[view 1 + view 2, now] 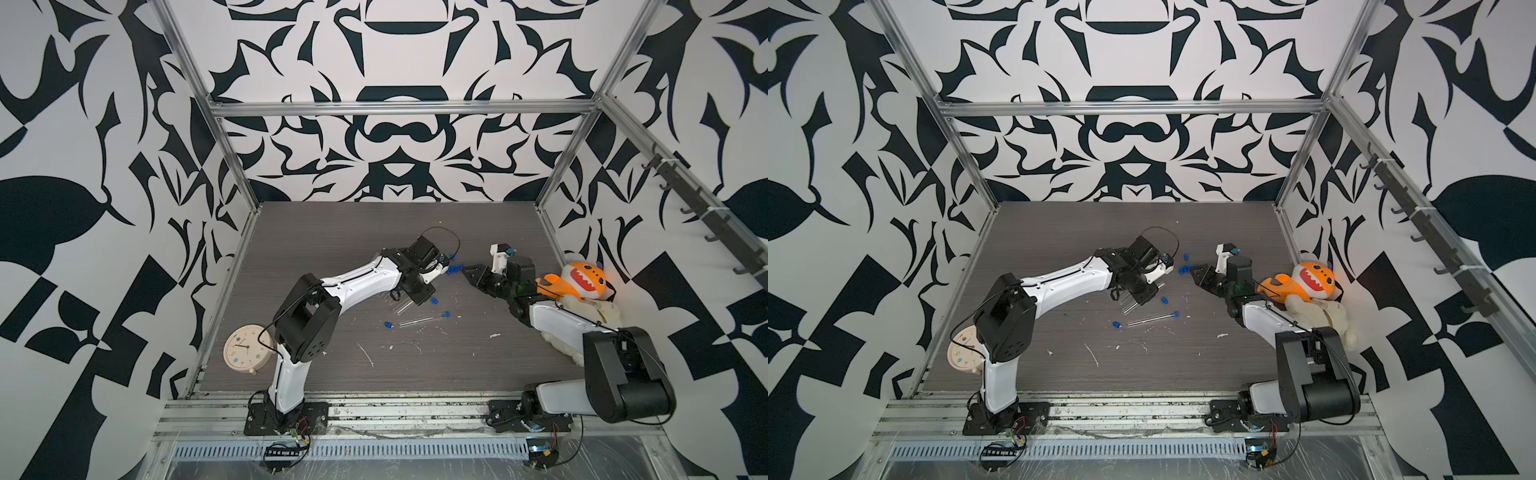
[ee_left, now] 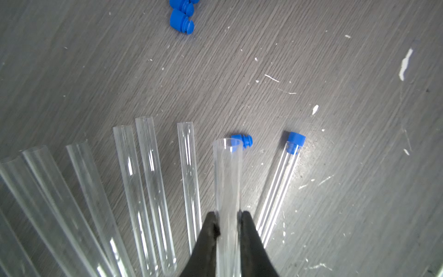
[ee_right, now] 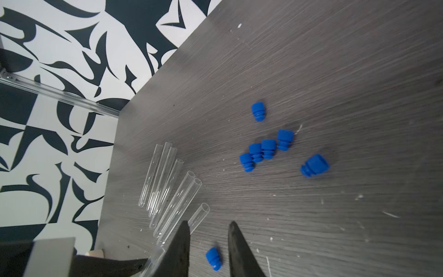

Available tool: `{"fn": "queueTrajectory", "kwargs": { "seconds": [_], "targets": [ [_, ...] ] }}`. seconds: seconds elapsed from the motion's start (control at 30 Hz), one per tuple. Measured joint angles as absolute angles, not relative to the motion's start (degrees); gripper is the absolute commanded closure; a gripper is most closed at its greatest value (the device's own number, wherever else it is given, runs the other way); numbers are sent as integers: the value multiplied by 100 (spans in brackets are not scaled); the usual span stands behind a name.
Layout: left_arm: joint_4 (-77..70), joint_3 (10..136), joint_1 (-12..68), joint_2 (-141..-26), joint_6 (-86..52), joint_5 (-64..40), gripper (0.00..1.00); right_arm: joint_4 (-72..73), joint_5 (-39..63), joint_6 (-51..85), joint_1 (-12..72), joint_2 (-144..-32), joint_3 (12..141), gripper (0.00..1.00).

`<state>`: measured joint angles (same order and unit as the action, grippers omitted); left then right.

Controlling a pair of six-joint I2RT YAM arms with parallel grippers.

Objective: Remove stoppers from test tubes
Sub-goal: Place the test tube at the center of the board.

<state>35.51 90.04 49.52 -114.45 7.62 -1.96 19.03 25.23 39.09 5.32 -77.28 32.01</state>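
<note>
My left gripper (image 2: 227, 213) is shut on a clear, open-ended test tube (image 2: 227, 172) held just above the table. Beside it lies a tube (image 2: 278, 187) with a blue stopper (image 2: 296, 140) still in its end. A loose stopper (image 2: 244, 140) lies between them, and several open tubes (image 2: 146, 191) fan out on the other side. My right gripper (image 3: 208, 224) is open. A blue stopper (image 3: 213, 262) shows between its fingers, touching neither. Several loose stoppers (image 3: 263, 148) cluster beyond it. In both top views the grippers (image 1: 409, 300) (image 1: 467, 270) are close together at mid-table.
A round clock (image 1: 245, 349) stands by the left arm's base. An orange and white plush toy (image 1: 582, 282) lies against the right arm. White flecks (image 1: 365, 353) dot the dark table (image 1: 332, 232). Another loose stopper (image 1: 388, 324) lies near the stoppered tube (image 1: 422, 320).
</note>
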Motion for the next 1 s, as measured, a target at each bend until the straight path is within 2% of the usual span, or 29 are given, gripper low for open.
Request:
{"fn": "queueTrajectory", "kwargs": {
  "seconds": [0.23, 0.67, 1.0],
  "targets": [
    [3682, 9426, 4952, -12055, 827, -40, 100, 1503, 2480, 3664, 421, -7555, 3127, 56],
    [3833, 9655, 4952, -12409, 860, 305, 99, 1444, 2554, 3577, 379, -7555, 3063, 55],
    [3745, 9594, 4952, -12409, 860, 325, 86, 1424, 2637, 3579, 209, -7288, 3063, 54]
  ]
}}
